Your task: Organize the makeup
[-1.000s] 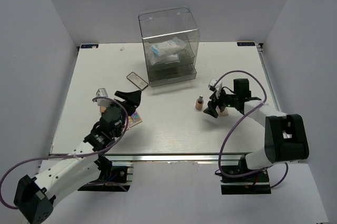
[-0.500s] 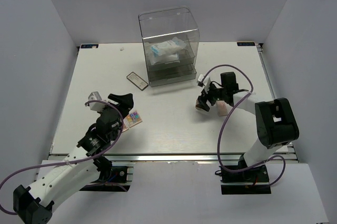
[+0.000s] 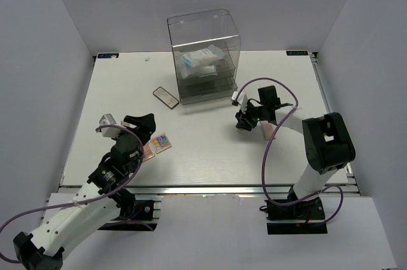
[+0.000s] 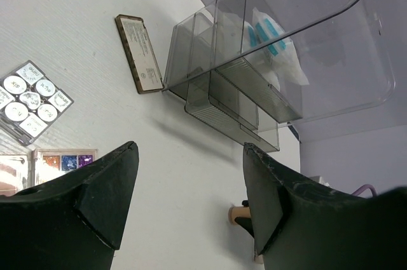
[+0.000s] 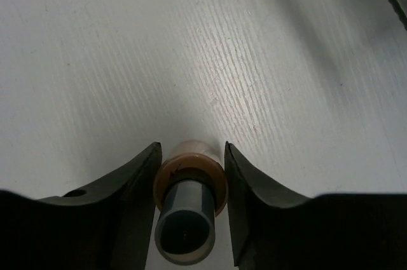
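One white-and-blue packet [image 3: 201, 60] inside the clear drawer box [image 3: 198, 26]

The top camera looks down on the whole desk [image 3: 203, 155], the left wrist one sees its clear box [image 4: 299, 35] from low, and the right one is very close up.

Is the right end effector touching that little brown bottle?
Touching. In the right wrist view the right end effector's fingers press the small brown bottle on both sides, no gap.

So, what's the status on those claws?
Left claw open, empty, near the multicoloured palette. Right claw shut on the small brown bottle. Nothing in the way.
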Robot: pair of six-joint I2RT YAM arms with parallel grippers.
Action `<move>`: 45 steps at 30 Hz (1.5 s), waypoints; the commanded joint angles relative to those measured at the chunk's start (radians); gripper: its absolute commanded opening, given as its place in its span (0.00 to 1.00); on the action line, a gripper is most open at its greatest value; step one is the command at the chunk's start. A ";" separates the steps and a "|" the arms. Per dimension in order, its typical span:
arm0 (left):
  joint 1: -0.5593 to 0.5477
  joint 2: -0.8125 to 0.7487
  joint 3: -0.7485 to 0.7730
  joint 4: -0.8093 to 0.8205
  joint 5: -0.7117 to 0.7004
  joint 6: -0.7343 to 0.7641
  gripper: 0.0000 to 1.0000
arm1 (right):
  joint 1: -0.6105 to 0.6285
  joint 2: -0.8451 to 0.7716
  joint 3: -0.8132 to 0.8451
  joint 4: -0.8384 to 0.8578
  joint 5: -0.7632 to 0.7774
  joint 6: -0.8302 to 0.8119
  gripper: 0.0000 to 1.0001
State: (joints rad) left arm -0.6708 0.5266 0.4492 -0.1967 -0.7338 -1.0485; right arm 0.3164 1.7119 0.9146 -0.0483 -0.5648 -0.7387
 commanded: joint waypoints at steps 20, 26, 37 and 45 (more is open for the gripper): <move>0.004 -0.165 0.080 -0.237 -0.119 0.005 0.76 | 0.305 0.147 0.801 -0.469 0.541 -0.327 0.00; 0.004 -0.189 0.085 -0.242 -0.124 0.021 0.76 | 0.351 0.313 1.013 -0.594 0.724 -0.407 0.00; 0.004 -0.203 0.089 -0.247 -0.125 0.038 0.76 | 0.377 0.406 1.081 -0.639 0.894 -0.527 0.00; 0.004 -0.201 0.111 -0.274 -0.133 0.048 0.76 | 0.386 0.431 1.075 -0.653 0.933 -0.541 0.66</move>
State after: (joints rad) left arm -0.6708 0.3218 0.5152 -0.4419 -0.8505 -1.0199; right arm 0.6960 2.1391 1.9415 -0.6853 0.3305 -1.2140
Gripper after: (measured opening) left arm 0.756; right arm 0.626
